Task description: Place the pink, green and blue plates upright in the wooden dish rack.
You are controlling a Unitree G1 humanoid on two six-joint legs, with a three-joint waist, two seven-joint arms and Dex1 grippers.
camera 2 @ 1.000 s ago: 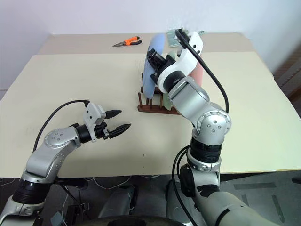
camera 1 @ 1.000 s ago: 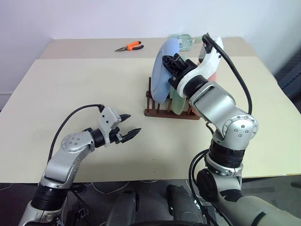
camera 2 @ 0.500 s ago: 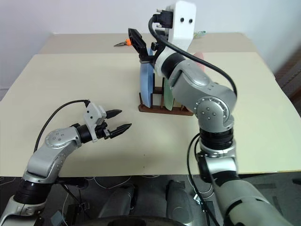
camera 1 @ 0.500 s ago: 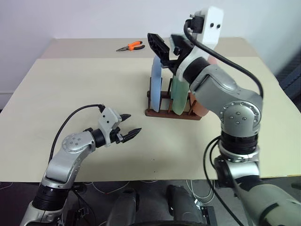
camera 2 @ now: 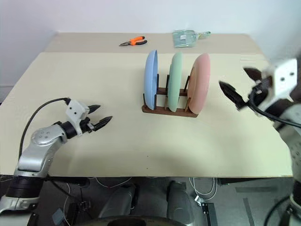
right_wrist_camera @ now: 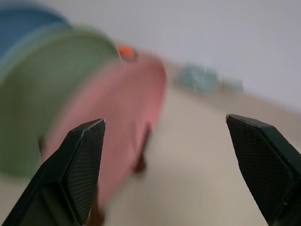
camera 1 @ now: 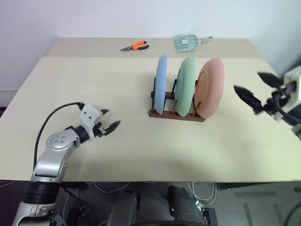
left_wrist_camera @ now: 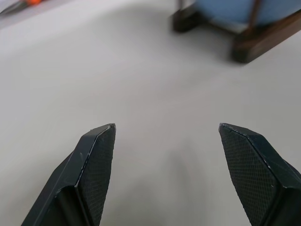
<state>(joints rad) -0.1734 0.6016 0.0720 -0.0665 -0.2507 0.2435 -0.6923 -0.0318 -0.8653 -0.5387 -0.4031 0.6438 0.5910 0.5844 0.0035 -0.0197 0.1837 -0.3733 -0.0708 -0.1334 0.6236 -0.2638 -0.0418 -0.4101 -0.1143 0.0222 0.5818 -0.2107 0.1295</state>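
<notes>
Three plates stand upright side by side in the dark wooden dish rack (camera 1: 178, 114) at the table's middle: the blue plate (camera 1: 161, 83) on the left, the green plate (camera 1: 186, 85) in the centre, the pink plate (camera 1: 210, 87) on the right. My right gripper (camera 1: 257, 89) hovers open and empty to the right of the pink plate, apart from it. My left gripper (camera 1: 109, 119) is open and empty low over the table, well to the left of the rack. In the right wrist view the pink plate (right_wrist_camera: 123, 115) and green plate (right_wrist_camera: 42, 89) lie ahead.
Orange-handled pliers (camera 1: 134, 46) and a clear plastic packet (camera 1: 189, 41) lie near the table's far edge. Bare beige tabletop (camera 1: 94, 80) stretches between my left gripper and the rack.
My right gripper let go of the blue plate, opened, and swung far out to the right of the rack. The blue plate now stands upright. My left gripper drew back to the left.
</notes>
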